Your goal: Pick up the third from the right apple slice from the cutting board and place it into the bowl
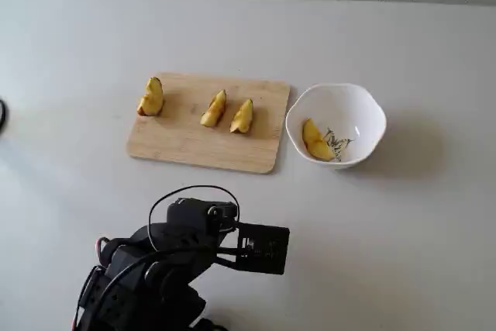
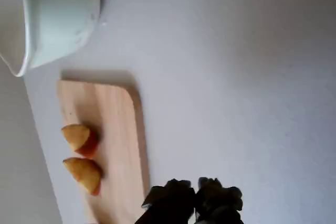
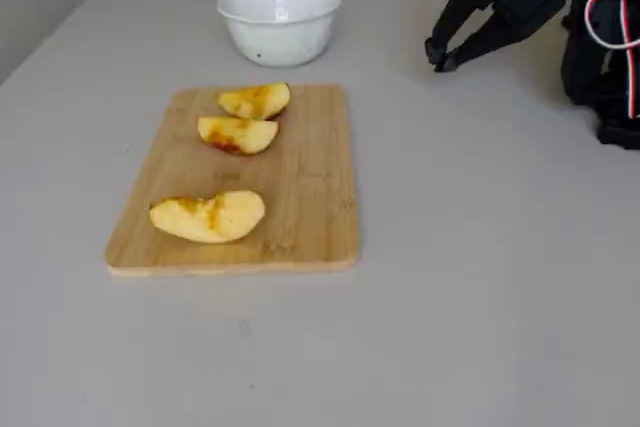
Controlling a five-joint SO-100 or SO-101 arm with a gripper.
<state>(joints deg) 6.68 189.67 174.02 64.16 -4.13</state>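
Observation:
A slim pale-yellow apple slice (image 1: 315, 140) lies inside the white bowl (image 1: 370, 112), beside its small print. In another fixed view the bowl (image 3: 281, 39) hides it behind its wall. Left of the bowl, the wooden cutting board (image 1: 184, 143) holds two similar slim wedges (image 1: 242, 116) (image 1: 214, 108) and a chunkier wedge (image 1: 151, 97) with reddish skin at its left end. My arm (image 1: 174, 249) is folded at the near table edge. My gripper (image 3: 439, 56) is shut and empty, tips just above the bare table, well away from the board. The wrist view shows my gripper (image 2: 195, 184) closed beside the board (image 2: 118, 129).
The table around the board and bowl is plain pale grey. The bowl (image 2: 63, 19) sits just past the board's end in the wrist view. A dark object pokes in at the left edge (image 1: 2, 114). The arm's base and cables (image 3: 605, 37) stand at the right of the other fixed view.

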